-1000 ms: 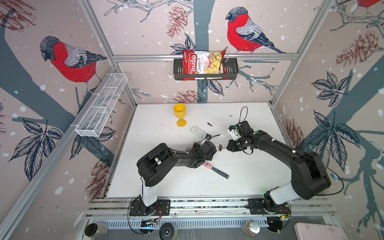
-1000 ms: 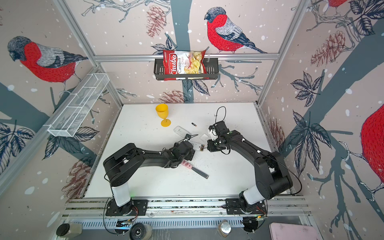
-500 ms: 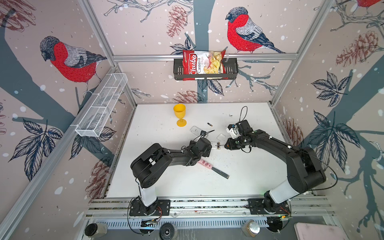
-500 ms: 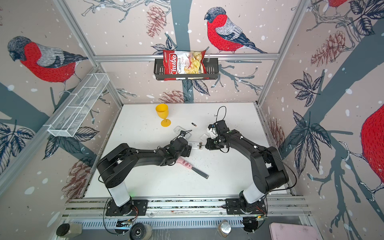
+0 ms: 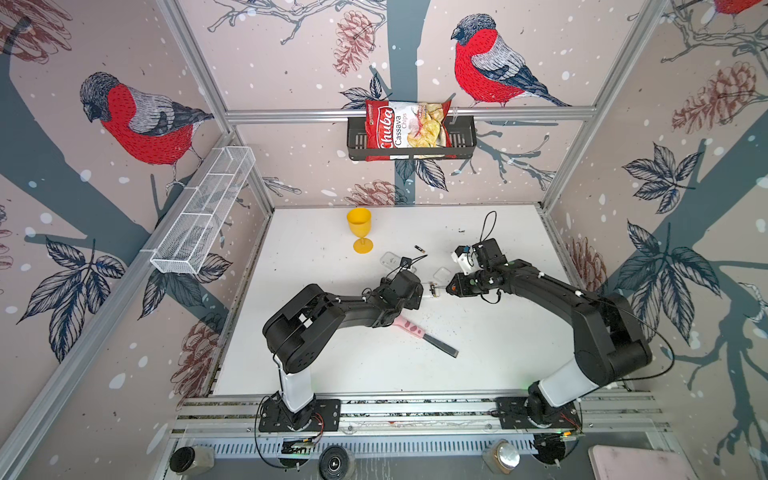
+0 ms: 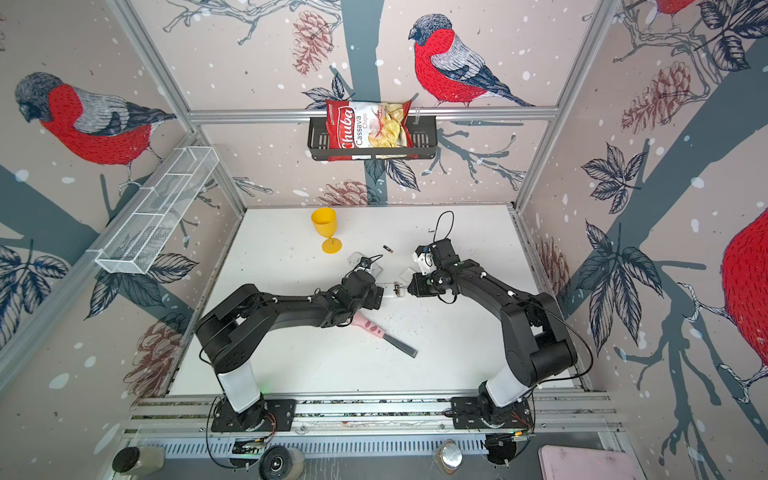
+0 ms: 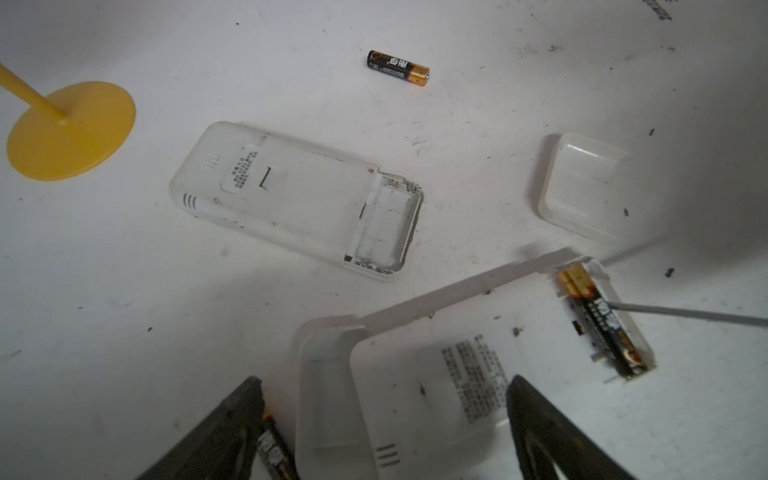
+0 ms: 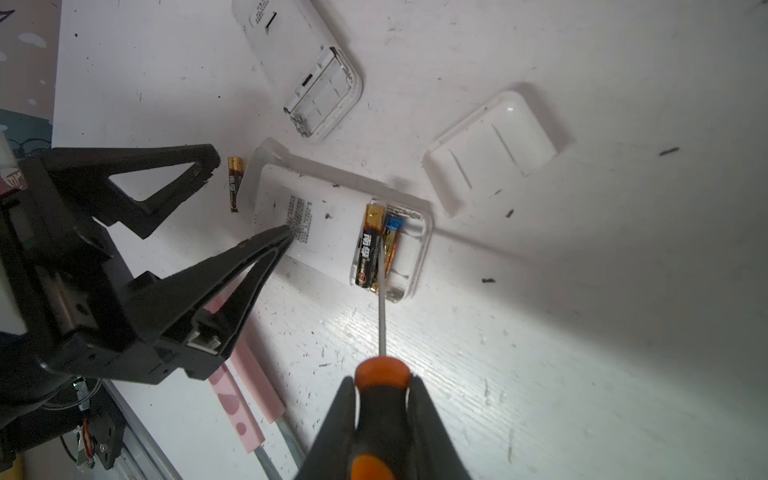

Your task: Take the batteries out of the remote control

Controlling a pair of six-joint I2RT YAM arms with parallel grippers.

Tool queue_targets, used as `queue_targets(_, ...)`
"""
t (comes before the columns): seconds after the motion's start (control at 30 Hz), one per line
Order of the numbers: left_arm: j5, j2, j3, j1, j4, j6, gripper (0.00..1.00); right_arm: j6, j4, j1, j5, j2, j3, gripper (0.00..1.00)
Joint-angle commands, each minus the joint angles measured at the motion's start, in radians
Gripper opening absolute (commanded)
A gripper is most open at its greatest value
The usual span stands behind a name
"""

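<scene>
My left tool [image 8: 249, 195] has slid forward, jaws apart astride the remote control [image 8: 316, 224]. My right tool [image 8: 381, 384], clamped on the screwdriver [image 8: 381, 299], has nudged its tip against the batteries [image 8: 368, 249] still seated inside, so prying can begin.

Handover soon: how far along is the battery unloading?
Done: the far remote sits empty; a loose battery and a second loose battery lie on the table. In hand: the right gripper holds the screwdriver, tip against the seated battery in the near remote; the open left gripper sits over it. Left: at least that battery.
</scene>
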Motion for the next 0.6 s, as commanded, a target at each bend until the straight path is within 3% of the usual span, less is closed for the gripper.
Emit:
queue_targets(0.0, 0.014, 0.009, 0.010, 0.002, 0.025, -0.016, 0.90, 0.001, 0.000, 0.001, 0.025, -0.002, 0.003, 0.00)
queue_targets(0.37, 0.027, 0.029, 0.017, 0.004, 0.028, -0.030, 0.90, -0.007, -0.050, 0.004, 0.113, -0.021, -0.001, 0.00)
queue_targets(0.57, 0.027, 0.032, 0.016, 0.005, 0.030, -0.033, 0.90, -0.015, -0.046, 0.019, 0.072, -0.003, -0.004, 0.00)
